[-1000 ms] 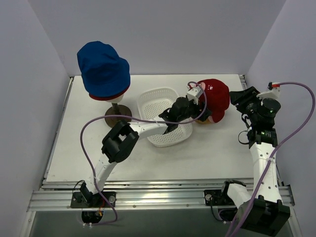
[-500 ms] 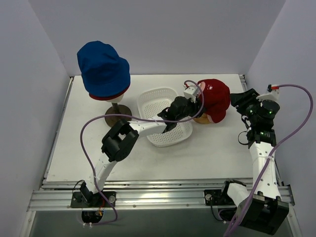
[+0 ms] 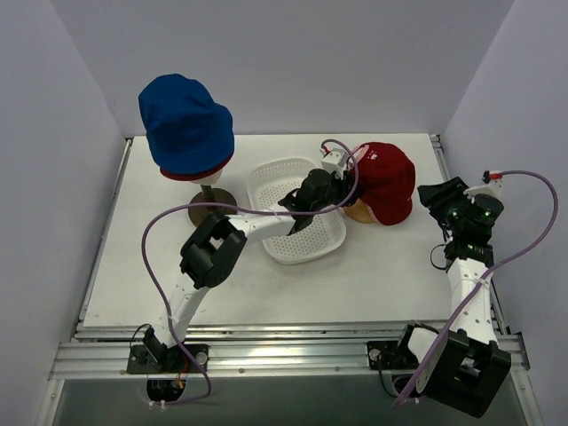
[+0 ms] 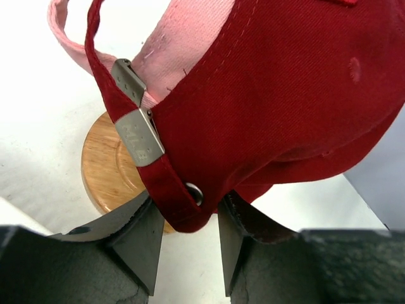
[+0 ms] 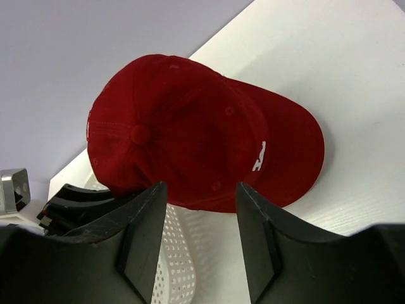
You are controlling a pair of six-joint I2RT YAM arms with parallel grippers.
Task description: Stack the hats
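The red peaked cap lies at the back right of the table, on top of a pink peaked cap and a round wooden base. My left gripper reaches over the basket and is part open around the red cap's back strap, which sits loose between both fingers. My right gripper hangs to the right of the cap, open, with nothing between its fingers; the red cap lies beyond them. At the left a blue bucket hat sits over a dark red bucket hat.
A white perforated basket lies mid-table beneath my left arm, and its wall also shows in the right wrist view. The stand's dark round foot sits at the back left. Purple walls close in the table.
My left gripper has partly closed around the red cap's back strap and shifted slightly back and left. My right gripper has drawn back from the cap toward the near right.
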